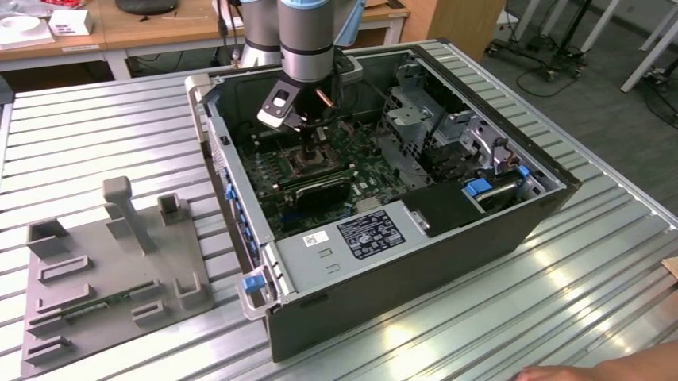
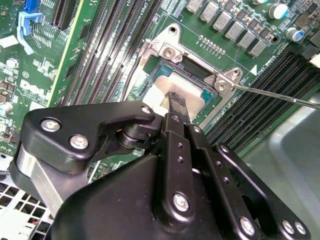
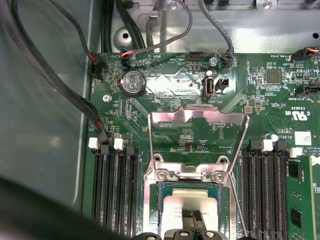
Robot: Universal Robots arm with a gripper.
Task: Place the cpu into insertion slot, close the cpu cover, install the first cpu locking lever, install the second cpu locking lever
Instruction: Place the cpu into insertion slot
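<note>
Cpu (image 3: 176,205) lies flat inside the slot (image 3: 161,194), with the dark frame close around those of its edges that show. The gripper (image 3: 192,216) stands over it with its two fingers drawn together, only a hairline between them. Their tips are at the middle of the chip's pale top, not around its edges. The cover (image 3: 200,116) is swung up on its hinge at one edge of the slot and stands nearly upright, which leaves the space above the chip open. In the second wrist view a thin lever (image 2: 275,95) juts out from a corner of the slot, over the memory slots (image 2: 265,120). More long black slots run along the opposite side. In the exterior view the arm (image 1: 307,40) reaches down into the open case (image 1: 424,278), whose walls stand well apart from the gripper.
</note>
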